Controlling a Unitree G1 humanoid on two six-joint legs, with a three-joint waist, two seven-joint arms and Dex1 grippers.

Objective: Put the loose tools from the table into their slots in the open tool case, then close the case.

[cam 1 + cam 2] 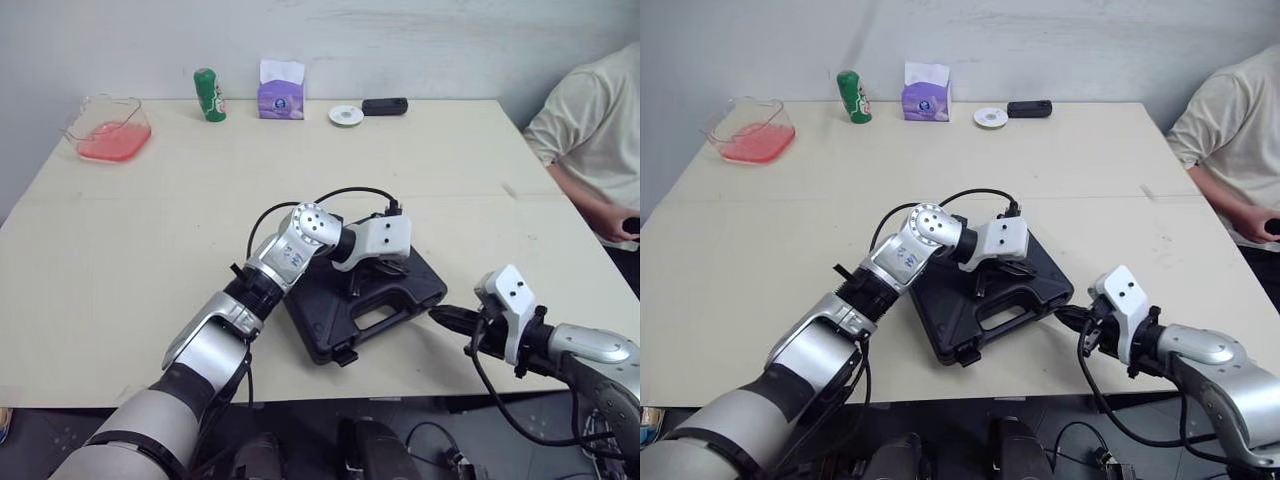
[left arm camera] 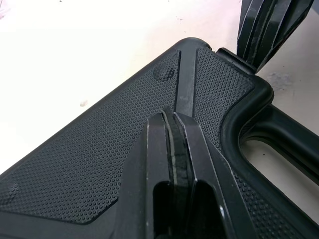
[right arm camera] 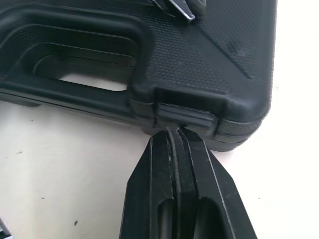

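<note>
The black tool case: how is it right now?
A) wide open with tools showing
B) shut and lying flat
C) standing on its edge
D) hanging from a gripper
B: the tool case lies flat on the table with its lid down, and the left gripper rests on that lid.

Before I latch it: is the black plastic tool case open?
No, the black plastic tool case lies shut flat under the left gripper.

I count one case [image 1: 322,325], one can [image 1: 209,95], one tissue box [image 1: 281,95], one tub [image 1: 138,108], one white disc [image 1: 346,115], one black gadget [image 1: 385,106], one table [image 1: 150,250], one person [image 1: 590,120].
</note>
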